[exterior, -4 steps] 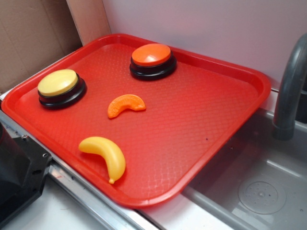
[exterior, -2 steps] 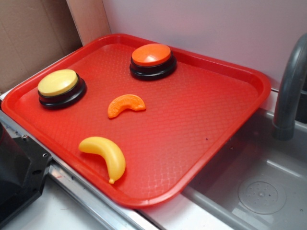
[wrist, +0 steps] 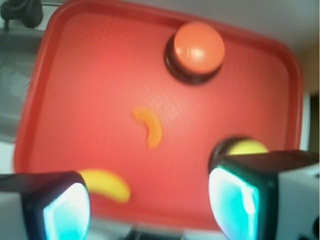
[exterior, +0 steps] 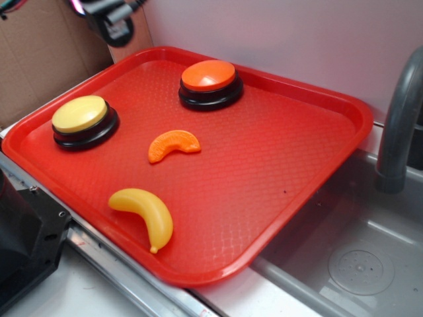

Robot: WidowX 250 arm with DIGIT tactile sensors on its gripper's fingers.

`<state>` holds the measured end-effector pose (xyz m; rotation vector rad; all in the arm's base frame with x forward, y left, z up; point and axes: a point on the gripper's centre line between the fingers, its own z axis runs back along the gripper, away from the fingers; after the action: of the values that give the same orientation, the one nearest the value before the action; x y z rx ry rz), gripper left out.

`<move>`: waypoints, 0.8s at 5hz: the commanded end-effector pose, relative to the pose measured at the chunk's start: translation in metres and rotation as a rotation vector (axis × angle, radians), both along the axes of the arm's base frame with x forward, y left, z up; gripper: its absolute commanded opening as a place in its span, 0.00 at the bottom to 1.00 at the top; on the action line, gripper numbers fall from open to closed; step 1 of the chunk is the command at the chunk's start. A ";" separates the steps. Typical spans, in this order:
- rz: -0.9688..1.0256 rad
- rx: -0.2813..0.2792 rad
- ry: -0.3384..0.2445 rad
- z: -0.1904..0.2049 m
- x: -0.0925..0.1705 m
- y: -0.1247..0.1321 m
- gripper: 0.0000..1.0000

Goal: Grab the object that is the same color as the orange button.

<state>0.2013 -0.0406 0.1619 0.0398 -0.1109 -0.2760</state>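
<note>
The object, a small ridged orange crescent [exterior: 173,144], lies near the middle of the red tray [exterior: 284,172]. The orange button [exterior: 209,84] stands on its black base at the tray's far side. In the wrist view the crescent [wrist: 149,127] is at centre and the orange button [wrist: 197,50] is above it. My gripper [wrist: 150,210] hangs high over the tray's edge, open, with nothing between its fingers [wrist: 67,212]. It is well away from the crescent. Part of my arm [exterior: 109,20] shows at the top left of the exterior view.
A yellow-topped button [exterior: 84,121] stands at the tray's left and a yellow toy banana [exterior: 145,214] lies near its front edge. A grey faucet [exterior: 400,125] rises at the right over a sink basin [exterior: 357,264]. Cardboard [exterior: 39,59] stands behind at the left.
My arm has come into the top left of the exterior view, where it was absent before. Nothing on the tray has moved.
</note>
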 end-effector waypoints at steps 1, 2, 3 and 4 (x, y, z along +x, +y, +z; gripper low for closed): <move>-0.153 0.014 0.038 -0.073 0.031 -0.004 1.00; -0.171 0.014 0.096 -0.097 0.022 0.000 1.00; -0.190 0.033 0.137 -0.115 0.015 0.003 1.00; -0.191 0.077 0.136 -0.128 0.021 0.009 1.00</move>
<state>0.2218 -0.0295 0.0302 0.0802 0.0610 -0.4687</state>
